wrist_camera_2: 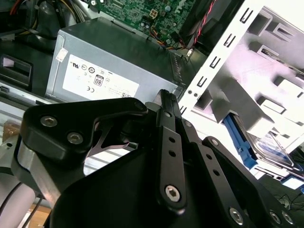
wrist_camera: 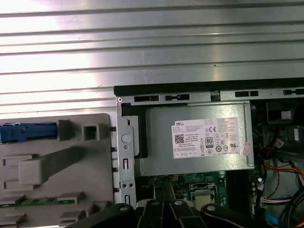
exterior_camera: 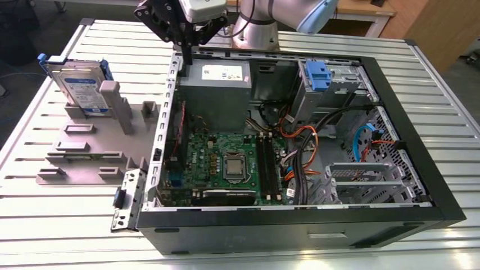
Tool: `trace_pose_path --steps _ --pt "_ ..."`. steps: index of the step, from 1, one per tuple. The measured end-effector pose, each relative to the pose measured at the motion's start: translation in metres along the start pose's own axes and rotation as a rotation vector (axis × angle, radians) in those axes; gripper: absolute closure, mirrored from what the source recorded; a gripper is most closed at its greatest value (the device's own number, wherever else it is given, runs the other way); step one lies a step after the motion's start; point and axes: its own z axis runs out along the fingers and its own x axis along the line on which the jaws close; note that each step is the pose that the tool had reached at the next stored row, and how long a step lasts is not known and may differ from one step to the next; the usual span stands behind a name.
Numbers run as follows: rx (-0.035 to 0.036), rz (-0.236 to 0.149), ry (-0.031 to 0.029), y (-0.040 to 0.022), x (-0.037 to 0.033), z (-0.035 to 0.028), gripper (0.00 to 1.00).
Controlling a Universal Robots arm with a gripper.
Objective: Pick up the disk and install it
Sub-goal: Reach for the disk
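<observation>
The disk (exterior_camera: 75,84) stands on edge in the grey slotted holder (exterior_camera: 90,140) on the bench (exterior_camera: 45,225), at the exterior view's left and well apart from the open computer case (exterior_camera: 420,140). It is probably a stiff, fairly dense metal slab. It has no give, its smooth faces could slip, and it would take knocks badly. I judge the sound hold to be across its two flat faces at the free upper edge, clear of the blue carrier rail (exterior_camera: 105,68) and the holder's posts. The pincer (exterior_camera: 186,48) hangs above the case's rear corner, near the power supply (exterior_camera: 217,79). In the second wrist view its fingers (wrist_camera_2: 170,142) look pressed together at the tip — closed, gripping nothing, touching nothing.
</observation>
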Motion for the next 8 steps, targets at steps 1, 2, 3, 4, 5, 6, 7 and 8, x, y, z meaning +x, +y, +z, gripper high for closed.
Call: trace_pose_path --steps 1,2,3,4,5,6,7,8 --pt "0.0 0.0 0.0 0.0 0.0003 0.0 0.89" --pt "-0.0001 0.0 0.0 0.0 0.0005 0.0001 0.89" --pt "0.0 0.0 -0.0001 -0.0001 0.0008 0.0001 0.89" --pt "0.0 0.0 0.0 -0.0001 0.0011 0.0001 0.89" --pt "-0.0001 0.0 -0.0001 -0.0001 0.0014 0.0002 0.89" --pt "0.0 0.0 0.0 -0.0001 0.0017 0.0002 0.89" --pt "0.0 0.0 0.0 -0.0002 0.0019 0.0002 0.89" --pt "0.0 0.0 0.0 -0.0002 0.0022 0.0002 0.89"
